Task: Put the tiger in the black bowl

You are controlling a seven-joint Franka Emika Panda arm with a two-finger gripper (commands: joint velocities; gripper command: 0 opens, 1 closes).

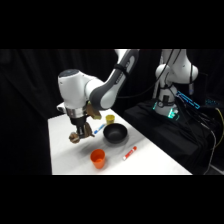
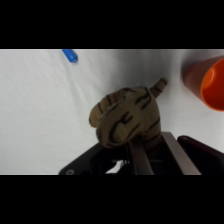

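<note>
The tiger (image 2: pixel 127 117), a lumpy tan toy with dark stripes, fills the middle of the wrist view, and my gripper (image 2: pixel 145 147) is shut on it from below in the picture. In the side view the gripper (image 1: pixel 78 136) hangs over the left part of the white table (image 1: pixel 65 155) with the tiger (image 1: pixel 76 138) at its tip, seemingly just above the surface. The glossy black bowl (image 1: pixel 115 133) sits to the right of the gripper, apart from it. The bowl does not show in the wrist view.
An orange cup (image 1: pixel 98 158) stands near the front edge, also at the wrist view's right edge as the orange cup (image 2: pixel 210 80). A red-and-white marker (image 1: pixel 130 153) lies right of it. A small yellow object (image 1: pixel 110 119) sits behind the bowl. A blue item (image 2: pixel 70 55) lies close by.
</note>
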